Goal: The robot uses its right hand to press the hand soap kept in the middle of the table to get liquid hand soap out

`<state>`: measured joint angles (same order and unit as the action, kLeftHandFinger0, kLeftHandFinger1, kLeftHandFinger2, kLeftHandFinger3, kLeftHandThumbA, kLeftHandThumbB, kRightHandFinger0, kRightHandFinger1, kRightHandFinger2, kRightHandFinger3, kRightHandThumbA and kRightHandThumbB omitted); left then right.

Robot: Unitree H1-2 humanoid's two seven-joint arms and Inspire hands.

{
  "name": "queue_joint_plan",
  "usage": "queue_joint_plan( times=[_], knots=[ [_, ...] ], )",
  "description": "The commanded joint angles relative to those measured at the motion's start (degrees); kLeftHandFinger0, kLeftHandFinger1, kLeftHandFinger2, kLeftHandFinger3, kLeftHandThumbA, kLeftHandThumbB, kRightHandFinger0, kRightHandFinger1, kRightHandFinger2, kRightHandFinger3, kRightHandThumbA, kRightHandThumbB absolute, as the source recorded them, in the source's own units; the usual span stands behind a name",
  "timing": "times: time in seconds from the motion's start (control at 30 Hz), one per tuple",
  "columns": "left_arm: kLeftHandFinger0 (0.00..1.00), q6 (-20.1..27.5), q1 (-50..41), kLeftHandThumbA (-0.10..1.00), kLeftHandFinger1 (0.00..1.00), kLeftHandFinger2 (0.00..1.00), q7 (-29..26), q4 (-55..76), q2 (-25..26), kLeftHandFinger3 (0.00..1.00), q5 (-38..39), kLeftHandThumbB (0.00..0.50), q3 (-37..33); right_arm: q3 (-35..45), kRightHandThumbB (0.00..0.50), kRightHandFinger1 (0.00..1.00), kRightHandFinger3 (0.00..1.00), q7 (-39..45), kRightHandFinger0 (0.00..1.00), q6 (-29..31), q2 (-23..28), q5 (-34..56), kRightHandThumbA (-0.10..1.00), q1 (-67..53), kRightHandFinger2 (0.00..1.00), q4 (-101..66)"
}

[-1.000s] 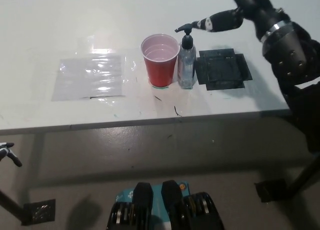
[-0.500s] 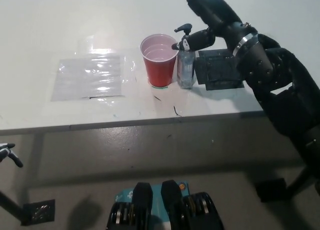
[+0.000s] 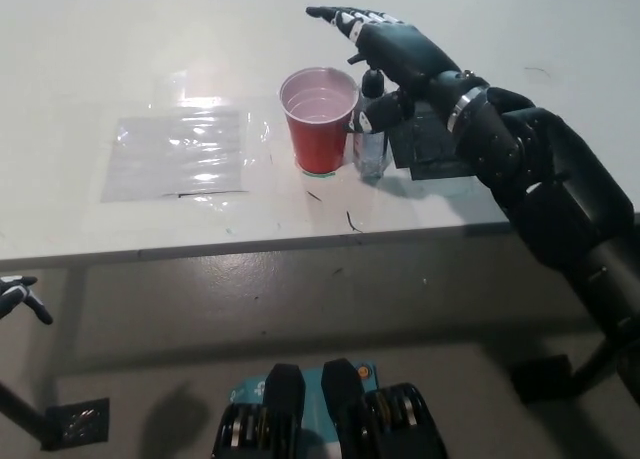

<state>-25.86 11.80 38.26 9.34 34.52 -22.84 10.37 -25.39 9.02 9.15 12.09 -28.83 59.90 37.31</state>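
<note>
Right now the white table (image 3: 480, 39) fills most of the scene, and the black right arm reaches across it from the near right. Next in size, a clear plastic sheet (image 3: 180, 154) lies flat well to the left of the right hand (image 3: 395, 54), and a black square mat (image 3: 440, 149) sits beneath the wrist. That hand hangs flat, its fingers stretched out and apart, holding nothing. Just left of it stands a red cup (image 3: 320, 119). The hand soap bottle (image 3: 372, 129) stands directly under the palm, touching the cup. The left hand (image 3: 18, 297) rests low, below the table edge; it is open.
</note>
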Motion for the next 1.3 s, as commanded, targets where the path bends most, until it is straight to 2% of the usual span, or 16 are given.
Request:
queue_joint_plan(
  times=[0.0, 0.13, 0.17, 0.23, 0.37, 0.4, 0.53, 0.67, 0.7, 0.73, 0.83, 0.93, 1.03, 1.13, 1.17, 1.27],
  knots=[
    [1.00, -1.07, 1.82, 1.00, 1.00, 1.00, 1.63, 1.58, 1.25, 0.80, -2.33, 0.171, 0.64, 0.15, 0.426, 1.00, 1.00, -2.48, 1.00, 4.70, -0.72, -1.30, 1.00, 3.61, 1.00, 1.92],
    [1.00, -1.07, 2.23, 1.00, 1.00, 1.00, 1.81, 1.38, 1.27, 0.79, -2.26, 0.156, 0.24, -0.01, 0.428, 1.00, 1.00, -2.12, 1.00, 5.04, -1.22, -1.58, 1.00, 3.28, 1.00, 4.17],
    [1.00, -1.07, 2.22, 1.00, 1.00, 1.00, 2.00, 1.48, 1.23, 0.78, -2.57, 0.180, 0.28, -0.34, 0.411, 1.00, 1.00, -2.79, 1.00, 5.95, -1.63, -1.94, 1.00, 3.20, 1.00, 5.90],
    [1.00, -1.07, 2.22, 1.00, 1.00, 1.00, 2.20, 1.56, 0.85, 0.80, -3.08, 0.193, 0.38, -0.42, 0.420, 1.00, 1.00, -3.11, 1.00, 6.29, -1.66, -2.28, 1.00, 3.00, 1.00, 6.50],
    [1.00, -1.07, 2.57, 1.00, 1.00, 1.00, 2.52, 1.54, 0.86, 0.82, -3.83, 0.190, 0.67, -0.80, 0.423, 1.00, 1.00, -3.64, 0.98, 6.61, -1.91, -2.90, 1.00, 2.64, 0.95, 7.71],
    [1.00, -1.07, 2.62, 1.00, 1.00, 1.00, 2.47, 1.49, 0.73, 0.80, -3.61, 0.186, 0.79, -0.93, 0.421, 1.00, 1.00, -3.70, 1.00, 6.65, -1.82, -3.16, 1.00, 2.28, 1.00, 7.47],
    [1.00, -1.07, 3.56, 1.00, 1.00, 1.00, 3.02, 1.19, 0.47, 0.74, -3.67, 0.190, 1.28, -0.73, 0.426, 1.00, 1.00, -3.86, 1.00, 5.89, -1.78, -3.31, 1.00, 0.73, 1.00, 6.56],
    [1.00, -1.07, 4.11, 1.00, 1.00, 1.00, 3.79, 1.61, 0.57, 0.75, -3.89, 0.176, 1.30, -1.16, 0.426, 1.00, 1.00, -4.00, 1.00, 6.43, -1.61, -3.78, 1.00, -0.57, 1.00, 6.51],
    [1.00, -1.07, 4.27, 1.00, 1.00, 1.00, 3.87, 1.55, 0.67, 0.76, -3.92, 0.170, 1.21, -1.24, 0.403, 1.00, 1.00, -4.04, 1.00, 6.70, -1.67, -3.77, 1.00, -0.92, 1.00, 6.79],
    [1.00, -1.07, 4.33, 1.00, 1.00, 1.00, 3.84, 1.33, 0.69, 0.76, -3.91, 0.179, 1.18, -1.47, 0.393, 1.00, 1.00, -3.85, 1.00, 6.75, -1.78, -3.88, 1.00, -1.59, 1.00, 6.97],
    [1.00, -1.07, 4.83, 1.00, 1.00, 1.00, 4.32, 1.09, 0.95, 0.77, -3.84, 0.181, 1.34, -2.71, 0.412, 1.00, 1.00, -2.72, 1.00, 5.70, -1.91, -5.15, 1.00, -2.54, 1.00, 6.59],
    [1.00, -1.07, 5.49, 1.00, 1.00, 1.00, 4.45, 0.90, 1.41, 0.82, -4.28, 0.185, 0.89, -3.68, 0.388, 1.00, 1.00, -3.69, 1.00, 7.80, -2.06, -5.60, 1.00, -4.07, 1.00, 7.18],
    [1.00, -1.07, 6.09, 1.00, 1.00, 1.00, 4.68, 0.74, 1.78, 0.81, -4.19, 0.179, 0.78, -4.46, 0.406, 1.00, 1.00, -3.81, 1.00, 7.60, -2.17, -6.33, 1.00, -4.29, 1.00, 7.98],
    [1.00, -1.07, 6.55, 1.00, 1.00, 1.00, 4.11, 0.56, 2.31, 0.80, -4.55, 0.214, 0.18, -5.72, 0.393, 1.00, 1.00, -3.69, 1.00, 5.38, -2.47, -7.58, 1.00, -6.05, 1.00, 7.84],
    [1.00, -1.07, 6.75, 1.00, 1.00, 1.00, 4.26, 0.85, 2.43, 0.79, -4.49, 0.201, 0.17, -5.98, 0.416, 1.00, 1.00, -4.61, 1.00, 5.25, -2.70, -8.03, 1.00, -6.30, 1.00, 8.72],
    [1.00, -1.07, 7.15, 1.00, 1.00, 1.00, 4.20, 0.71, 2.51, 0.79, -4.14, 0.200, 0.09, -6.90, 0.425, 1.00, 1.00, -4.06, 1.00, 3.26, -2.86, -9.06, 1.00, -6.82, 1.00, 9.24]
  ],
)
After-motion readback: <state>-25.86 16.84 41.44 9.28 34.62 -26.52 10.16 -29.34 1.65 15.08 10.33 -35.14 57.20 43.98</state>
